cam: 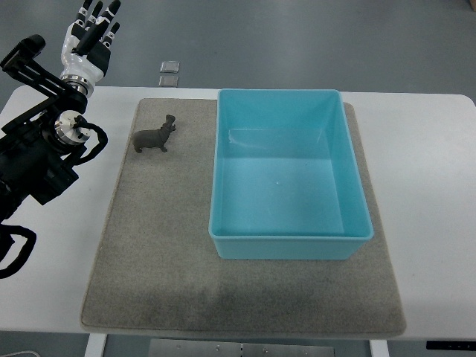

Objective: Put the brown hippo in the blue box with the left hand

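A white table [424, 171] fills most of the view, and a grey felt mat [163, 253] lies across its middle. The blue box [286, 175] sits on the right half of the mat, upright, its open top facing up, and nothing lies inside it; only its bare pale-blue floor shows. The box is well to the right of the fingers and nearer the camera than they are.

The left arm [37, 156] comes in from the left edge, black and jointed, reaching up toward the far left corner of the table. Its left hand [91, 37] is raised past the table's far edge, with the fingers [111, 15] stretched out and slightly apart, holding nothing.

The brown hippo [155, 137] stands on the mat, on its feet, mouth open toward the box. It is to the right of the fingers and closer to the camera, apart from the hand, and just left of the box's far left corner without touching it.

Two small grey squares [169, 73] lie on the floor beyond the table, right of the fingers.
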Controlling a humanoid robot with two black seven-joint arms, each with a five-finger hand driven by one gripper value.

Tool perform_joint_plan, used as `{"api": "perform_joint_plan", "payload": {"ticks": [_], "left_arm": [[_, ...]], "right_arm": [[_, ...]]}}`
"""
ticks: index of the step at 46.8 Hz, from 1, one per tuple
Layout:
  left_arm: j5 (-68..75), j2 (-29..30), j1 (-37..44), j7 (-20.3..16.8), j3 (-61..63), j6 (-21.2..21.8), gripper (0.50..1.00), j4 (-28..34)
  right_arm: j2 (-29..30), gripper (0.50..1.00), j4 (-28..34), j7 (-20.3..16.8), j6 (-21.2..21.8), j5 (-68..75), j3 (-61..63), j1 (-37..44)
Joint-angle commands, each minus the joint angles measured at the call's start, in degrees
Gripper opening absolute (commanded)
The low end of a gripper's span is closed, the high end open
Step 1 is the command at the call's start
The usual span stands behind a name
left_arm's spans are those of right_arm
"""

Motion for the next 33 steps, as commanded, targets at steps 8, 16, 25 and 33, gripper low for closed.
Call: {"api": "perform_joint_plan", "payload": {"ticks": [8, 16, 25, 33], "left_arm": [[11.03, 0.05, 0.77, 0.07, 0.26, 0.92, 1.000, -0.05], [16.73, 0.05, 0.69, 0.07, 2.19, 0.21, 1.000, -0.49], [32.63, 0.13, -0.63, 0.16, 8.44, -0.14, 1.000, -0.66], [46.00, 1.71, -1.33, 0.16, 10.55, -1.63, 1.000, -0.66]], "right_arm": [[0.00, 0.936, 0.00, -0.05, 0.00, 0.02, 0.00, 0.00], [0.00, 0.936, 0.00, -0.05, 0.00, 0.02, 0.00, 0.00], [0.00, 0.936, 0.00, -0.04, 0.00, 0.02, 0.00, 0.00], [0.00, 0.936, 0.00, -0.05, 0.00, -0.06, 0.00, 0.00]]}}
